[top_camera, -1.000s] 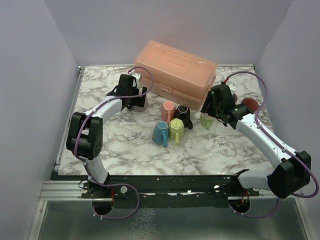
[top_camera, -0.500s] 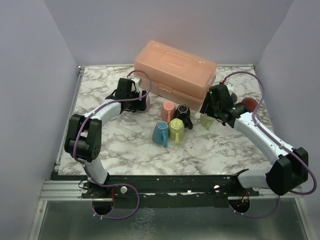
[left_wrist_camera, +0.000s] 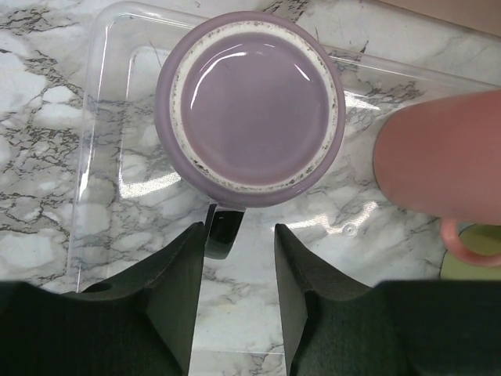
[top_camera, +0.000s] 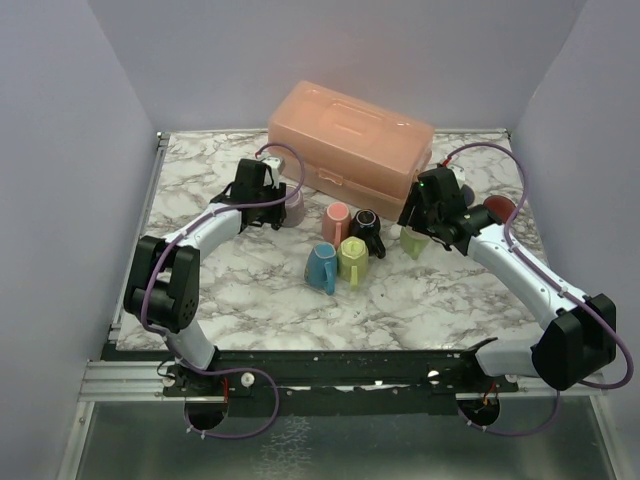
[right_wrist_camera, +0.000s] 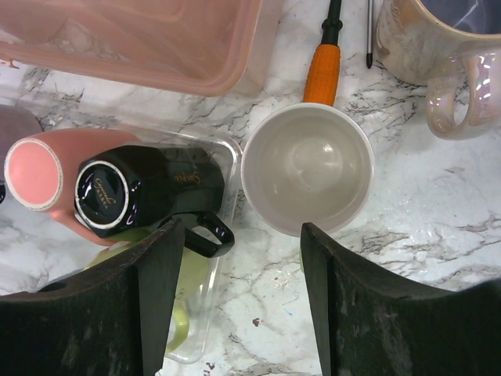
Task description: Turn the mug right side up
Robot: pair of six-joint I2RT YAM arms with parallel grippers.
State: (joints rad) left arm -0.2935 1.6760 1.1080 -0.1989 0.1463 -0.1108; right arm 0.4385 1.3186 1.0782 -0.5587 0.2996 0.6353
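Note:
A purple mug (left_wrist_camera: pixel 254 106) stands upside down on a clear plastic tray (left_wrist_camera: pixel 90 117), its base facing up. Its dark handle (left_wrist_camera: pixel 223 235) points at my left gripper (left_wrist_camera: pixel 241 243) and sits just ahead of the left fingertip. The jaws stand narrowly apart with bare marble between them. From above, the purple mug (top_camera: pixel 292 207) shows just right of the left gripper (top_camera: pixel 275 203). My right gripper (right_wrist_camera: pixel 239 231) hangs open over the table beside an upright pale green mug (right_wrist_camera: pixel 307 168), gripping nothing.
Pink (top_camera: pixel 338 218), black (top_camera: pixel 365 228), yellow-green (top_camera: pixel 352 258) and blue (top_camera: pixel 322 266) mugs cluster mid-table. An orange plastic box (top_camera: pixel 350 145) stands behind them. An orange-handled screwdriver (right_wrist_camera: pixel 322 70) and a marbled mug (right_wrist_camera: pixel 438 47) lie beyond the pale green mug.
My left gripper has moved right up to the purple mug and its jaws have narrowed. The right gripper has shifted slightly and stays open.

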